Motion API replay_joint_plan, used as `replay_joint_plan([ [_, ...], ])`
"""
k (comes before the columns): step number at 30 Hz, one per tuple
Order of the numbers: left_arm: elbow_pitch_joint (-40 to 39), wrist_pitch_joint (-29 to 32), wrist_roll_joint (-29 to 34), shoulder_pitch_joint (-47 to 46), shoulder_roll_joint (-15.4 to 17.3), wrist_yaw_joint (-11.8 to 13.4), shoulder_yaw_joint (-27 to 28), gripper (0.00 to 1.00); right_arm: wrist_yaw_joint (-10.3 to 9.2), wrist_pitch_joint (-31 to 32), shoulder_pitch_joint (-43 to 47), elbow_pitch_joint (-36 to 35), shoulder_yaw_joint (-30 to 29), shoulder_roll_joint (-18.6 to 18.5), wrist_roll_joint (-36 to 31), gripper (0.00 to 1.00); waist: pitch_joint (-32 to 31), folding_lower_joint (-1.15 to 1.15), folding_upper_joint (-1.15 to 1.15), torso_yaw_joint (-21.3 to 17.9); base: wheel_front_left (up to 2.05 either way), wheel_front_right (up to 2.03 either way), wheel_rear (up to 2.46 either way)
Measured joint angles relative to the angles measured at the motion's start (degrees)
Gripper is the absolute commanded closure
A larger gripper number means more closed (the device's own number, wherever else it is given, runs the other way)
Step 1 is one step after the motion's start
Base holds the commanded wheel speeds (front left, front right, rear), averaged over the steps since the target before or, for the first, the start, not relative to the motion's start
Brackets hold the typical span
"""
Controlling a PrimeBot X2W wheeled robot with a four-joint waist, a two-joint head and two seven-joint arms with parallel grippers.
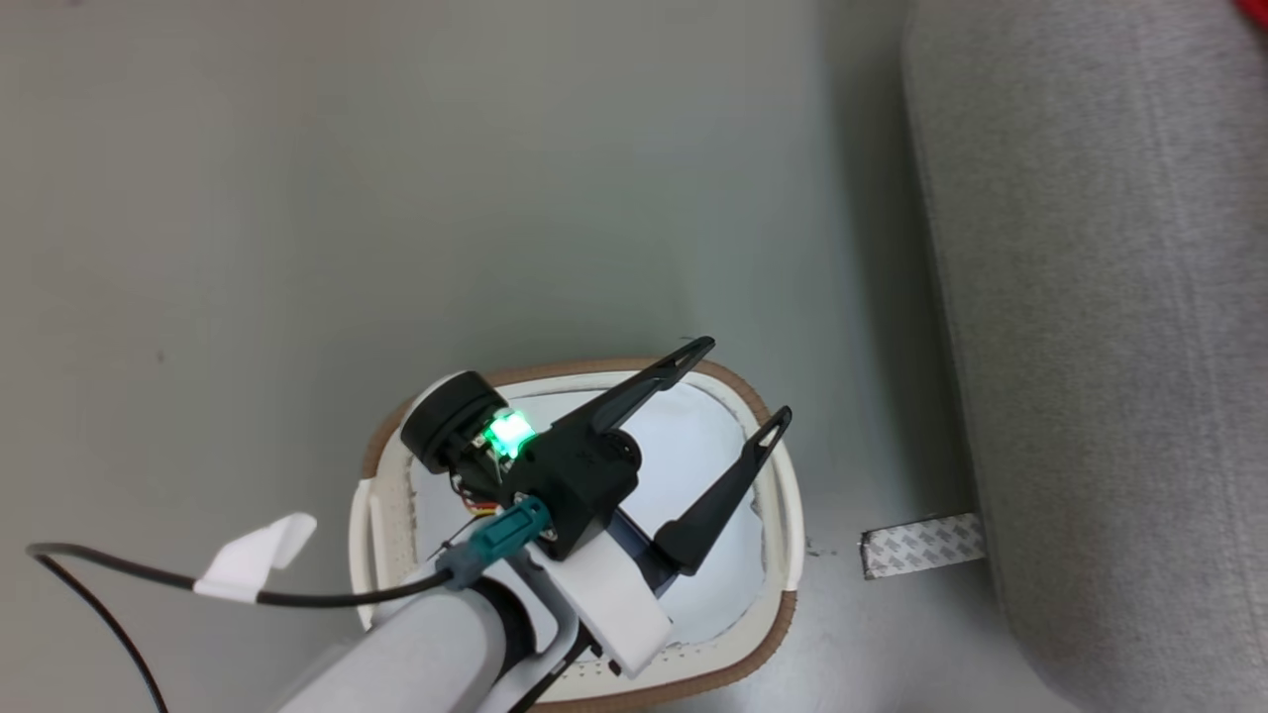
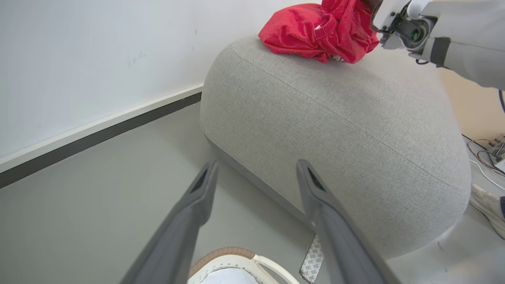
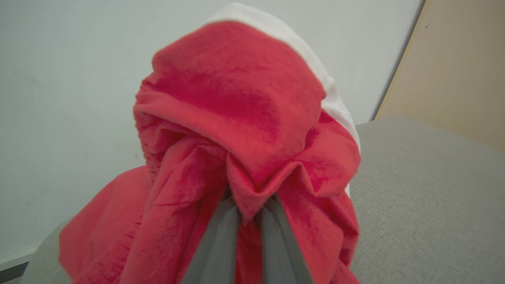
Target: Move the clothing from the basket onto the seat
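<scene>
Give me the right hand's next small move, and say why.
Probably open the right hand and release: its fingers are shut on a fold of the clothing, whose bulk rests on the seat. The left hand hangs open over the basket.

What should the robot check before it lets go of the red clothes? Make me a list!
1. Right gripper has hold of the red clothing: ok, shut on a fold.
2. Clothing is over the grey seat: ok, its lower part lies on the seat top.
3. Clothing is well away from the seat's far edge: cannot tell.
4. Left gripper is out of the way: ok, open above the basket, apart from the seat.
5. Basket is emptied: cannot tell; no red shows inside, but the arm hides part.
6. A person's shoe is clear of the arms: ok, on the floor beside the seat.
</scene>
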Motion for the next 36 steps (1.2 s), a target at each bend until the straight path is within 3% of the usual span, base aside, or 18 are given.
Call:
replay_joint_plan([
  [3, 0.76, -0.45, -0.26, 0.23, -0.04, 0.04, -0.03, 0.00, 0.00, -1.53, -0.44, 2.81, -5.95, 1.85, -5.11, 1.00, 0.37, 0.00, 0.00, 1.32, 0.00, 0.00, 0.00],
  [4, 1.07, -0.71, -0.33, 0.42, -0.10, 0.36, 0.05, 0.00, 0.00, -1.98, -0.40, 3.41, -7.31, 2.66, -6.79, 0.95, 0.12, 0.00, 0.00, 1.46, 0.00, 0.00, 0.00],
  [5, 1.25, -0.94, -0.52, 0.70, -0.23, 0.58, 0.30, 0.00, 0.00, -2.34, -0.30, 3.76, -8.38, 3.24, -7.99, 0.59, -0.28, 0.00, 0.00, 1.51, 0.00, 0.00, 0.00],
  [6, 1.44, -1.04, -0.69, 0.89, -0.35, 0.80, 0.40, 0.00, 0.00, -2.53, -0.25, 3.78, -9.21, 3.71, -9.13, 0.09, -0.76, -0.01, 0.00, 1.48, 0.00, 0.00, 0.00],
  [7, 1.64, -1.46, -0.80, 1.08, -0.44, 1.03, 0.60, 0.00, 0.00, -2.92, -0.14, 3.78, -9.70, 4.09, -10.14, 0.00, -1.29, -0.01, 0.00, 1.42, 0.00, 0.00, 0.00],
  [12, 3.08, -3.20, -2.71, 2.32, -1.30, 2.08, 1.63, 0.00, 0.00, -3.03, 3.17, -0.85, -8.81, 5.76, -10.33, 0.00, -4.56, -0.01, 0.00, 0.98, 0.00, 0.00, 0.00],
  [22, 9.32, -8.80, -6.20, 8.90, -2.18, 6.82, 5.58, 0.00, 0.00, -3.19, 22.95, -13.58, 4.95, 6.87, -0.37, 0.00, -15.35, -0.02, -0.01, 1.40, 0.00, 0.00, 0.00],
  [36, 18.11, -18.69, -10.63, 21.21, -1.00, 11.17, 11.81, 0.00, 0.00, -3.19, 46.13, -22.18, 23.15, 7.10, 6.34, 0.00, -32.14, -0.04, 0.00, 7.90, 0.00, 0.00, 0.00],
])
